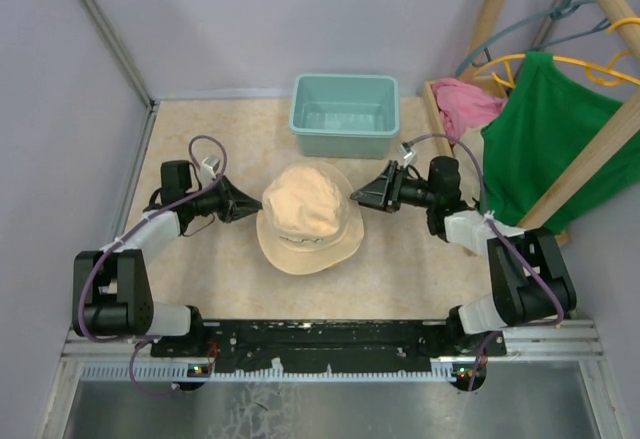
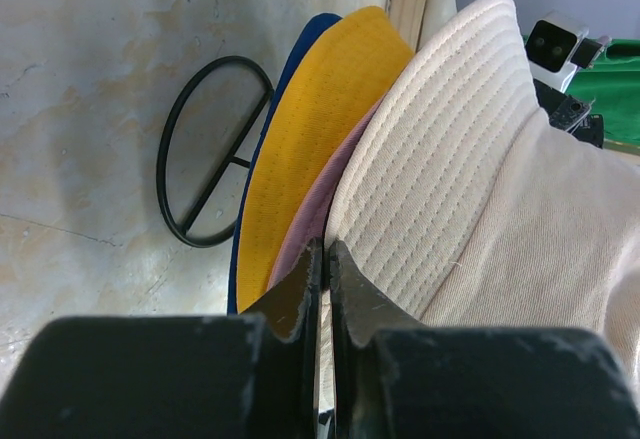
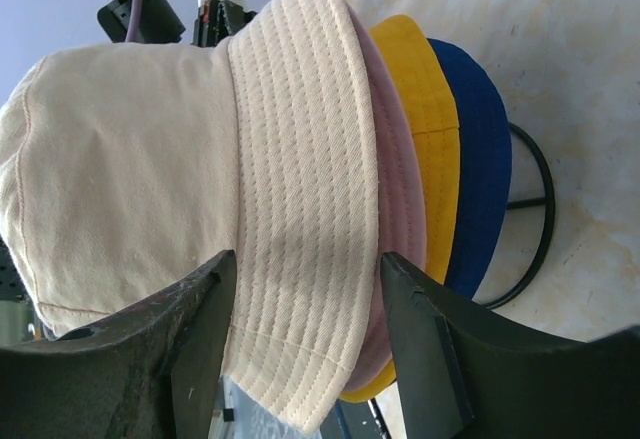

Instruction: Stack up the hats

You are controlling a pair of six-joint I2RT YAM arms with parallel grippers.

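The left hand (image 1: pixel 250 203) has its fingers pressed together at the left brim of the beige hat (image 1: pixel 308 214); I cannot tell whether cloth is caught between them. The right hand (image 1: pixel 360 193) is spread, straddling the right brim. The hat sits mid-frame on the counter (image 1: pixel 200 129), crown up and roughly round. Only the wrist views show a pink hat (image 3: pixel 395 179), a yellow hat (image 3: pixel 430 109) and a navy hat (image 3: pixel 485 159) nested beneath, over a black wire ring (image 2: pixel 163 174). Bare counter lies toward the lower frame, and a teal bin (image 1: pixel 345 114) stands above.

teal tub (image 1: pixel 343 145) far centre | pink cloth (image 1: pixel 465 105) beside green shirt (image 1: pixel 545 149) at wooden rack (image 1: pixel 494 14) | black wire ring (image 2: pixel 200 159) on table (image 1: pixel 215 124)
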